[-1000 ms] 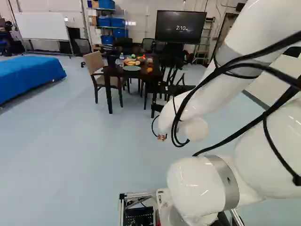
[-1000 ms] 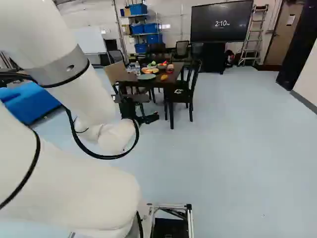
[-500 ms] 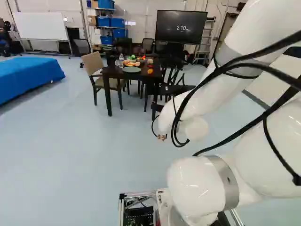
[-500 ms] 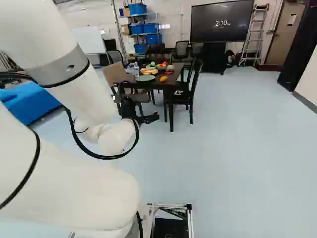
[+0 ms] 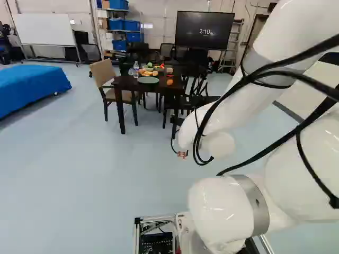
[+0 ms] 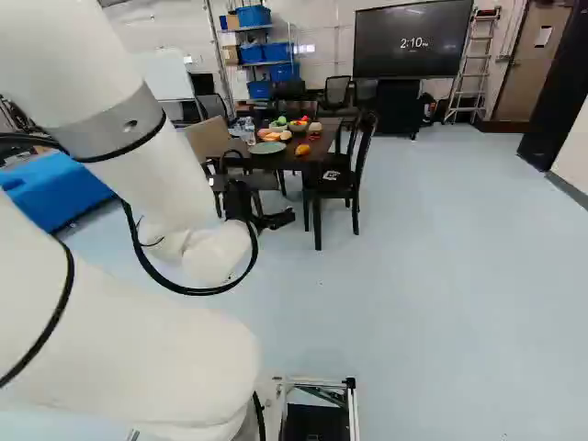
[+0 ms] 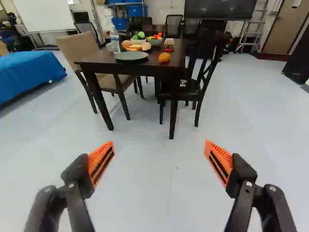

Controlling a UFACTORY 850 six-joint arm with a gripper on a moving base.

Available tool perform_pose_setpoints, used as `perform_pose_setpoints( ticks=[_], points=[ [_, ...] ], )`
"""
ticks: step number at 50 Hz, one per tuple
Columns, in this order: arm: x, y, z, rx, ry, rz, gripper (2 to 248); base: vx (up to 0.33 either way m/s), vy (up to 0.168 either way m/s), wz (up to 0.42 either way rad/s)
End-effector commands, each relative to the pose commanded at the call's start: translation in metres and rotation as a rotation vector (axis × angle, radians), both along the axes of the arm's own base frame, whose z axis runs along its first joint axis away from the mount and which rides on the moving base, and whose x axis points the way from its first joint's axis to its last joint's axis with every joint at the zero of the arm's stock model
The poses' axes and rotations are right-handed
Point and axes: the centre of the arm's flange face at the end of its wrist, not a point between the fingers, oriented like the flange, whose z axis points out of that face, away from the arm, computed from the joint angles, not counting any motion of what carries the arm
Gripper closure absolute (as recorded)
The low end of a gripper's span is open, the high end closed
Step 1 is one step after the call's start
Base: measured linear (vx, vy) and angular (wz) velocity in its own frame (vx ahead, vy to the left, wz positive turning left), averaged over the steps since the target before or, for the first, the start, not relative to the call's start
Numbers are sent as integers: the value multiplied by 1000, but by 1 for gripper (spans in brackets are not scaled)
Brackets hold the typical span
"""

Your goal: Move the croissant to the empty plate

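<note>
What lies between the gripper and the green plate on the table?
A stretch of floor ahead of the gripper, then the near edge of the table, with the plate just behind that edge. The wrist view shows this.

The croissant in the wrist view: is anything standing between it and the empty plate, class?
Nothing visible does: what looks like the croissant sits beside the green plate on the dark table, a short gap between them.

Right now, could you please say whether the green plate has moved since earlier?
No: in the left base view the plate keeps its place on the table; the base has moved closer.
</note>
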Motion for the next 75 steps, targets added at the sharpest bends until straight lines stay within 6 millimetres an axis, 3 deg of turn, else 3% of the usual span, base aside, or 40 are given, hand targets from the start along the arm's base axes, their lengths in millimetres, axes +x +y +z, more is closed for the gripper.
perform_pose_setpoints(
  ticks=[75],
  points=[
    [0, 0, 0, 0, 0, 0, 3, 167, 51, -22]
  ],
)
